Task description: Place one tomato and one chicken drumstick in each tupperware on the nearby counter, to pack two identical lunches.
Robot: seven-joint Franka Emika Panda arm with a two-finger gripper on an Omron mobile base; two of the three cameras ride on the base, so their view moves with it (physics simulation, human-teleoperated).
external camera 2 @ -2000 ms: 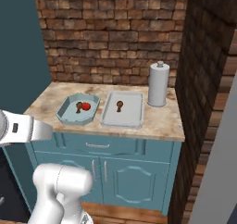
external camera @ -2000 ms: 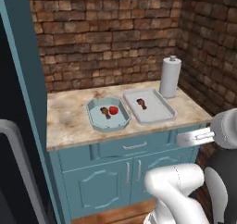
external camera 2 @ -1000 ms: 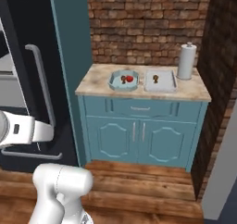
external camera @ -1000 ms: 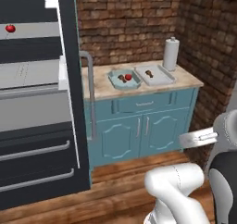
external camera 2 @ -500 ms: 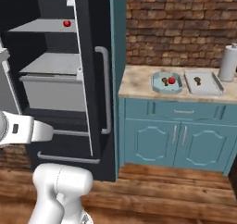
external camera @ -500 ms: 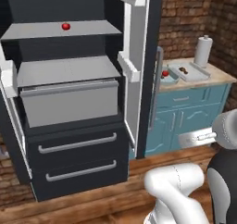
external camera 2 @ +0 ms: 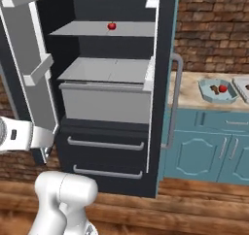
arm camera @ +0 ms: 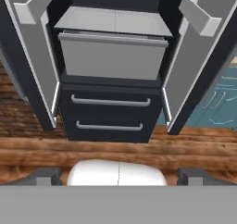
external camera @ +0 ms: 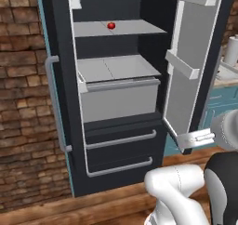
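A red tomato (external camera: 111,26) lies on the upper grey shelf of the open black fridge (external camera 2: 163,59), also seen as the tomato (external camera 2: 112,25) in the right base view. To the right of the fridge, on the beige counter (external camera 2: 187,97), one pale tupperware (external camera 2: 210,95) holds a tomato (external camera 2: 223,88) and a brown chicken drumstick (external camera 2: 214,89). A second tupperware (external camera 2: 243,85) is cut off by the picture's right edge. My gripper (arm camera: 119,176) is open and empty, low in front of the fridge, its fingertips (arm camera: 46,176) spread wide.
Both fridge doors (external camera: 193,61) stand open with door racks. Below the shelf sits a grey drawer bin (arm camera: 112,56), then two black drawers with silver handles (arm camera: 110,101). Teal cabinets (external camera 2: 204,151) are under the counter. A paper towel roll (external camera: 231,49) stands at the right. The floor is wood.
The whole view has swung from the counter to the open fridge because the base moved. The things have not moved, and the gripper stays open.
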